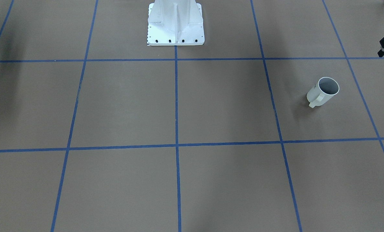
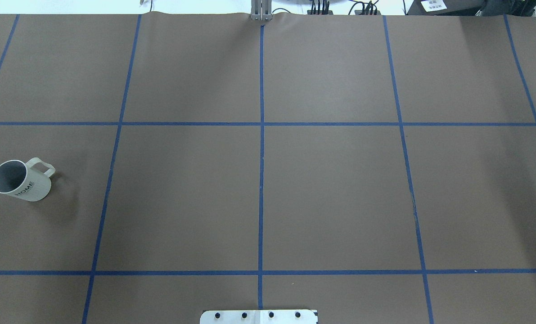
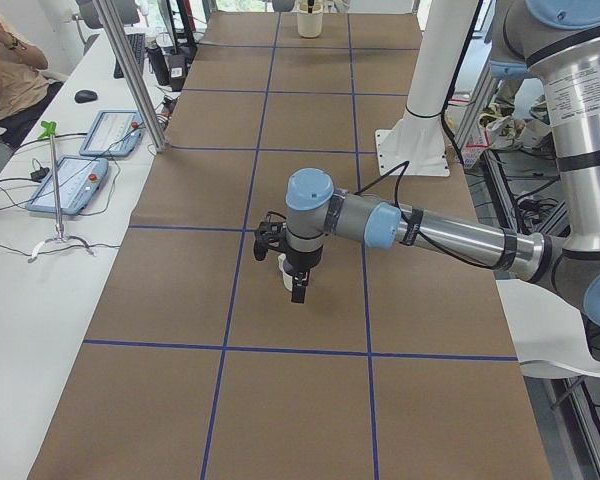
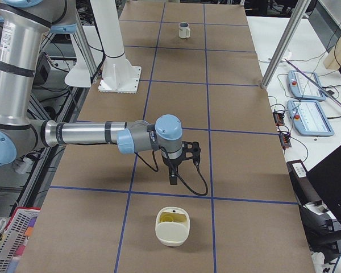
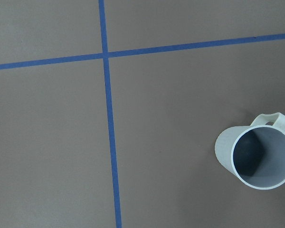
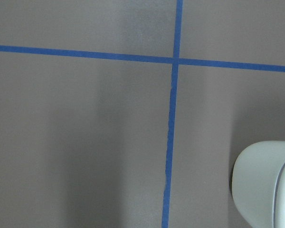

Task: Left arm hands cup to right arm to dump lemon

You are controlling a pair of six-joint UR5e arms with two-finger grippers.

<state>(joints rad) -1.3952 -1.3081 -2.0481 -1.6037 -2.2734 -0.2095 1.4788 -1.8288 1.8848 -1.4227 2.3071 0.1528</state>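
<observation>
Nearest in the right side view sits a white tub (image 4: 171, 234) on the table (image 4: 238, 170), with the lemon (image 4: 169, 216) lying inside it. Just beyond it the right gripper (image 4: 173, 178) hangs pointing down over a blue tape line, clear of the tub. Whether its fingers are spread or closed I cannot tell. The right wrist view catches only the tub's rounded edge at its lower right corner.

At the table's other end the cup (image 2: 22, 181) stands upright at the robot's far left, in the middle row of taped squares. Its 1 handle points away from the robot, and the word HOME is on the side facing the robot. The left wrist view looks down into its grey inside from off to 1 side.

In the left side view the left gripper (image 3: 296, 292) hangs pointing down, hiding most of the cup behind it. The front view shows the cup standing free. The left gripper's finger spread cannot be made out either.
</observation>
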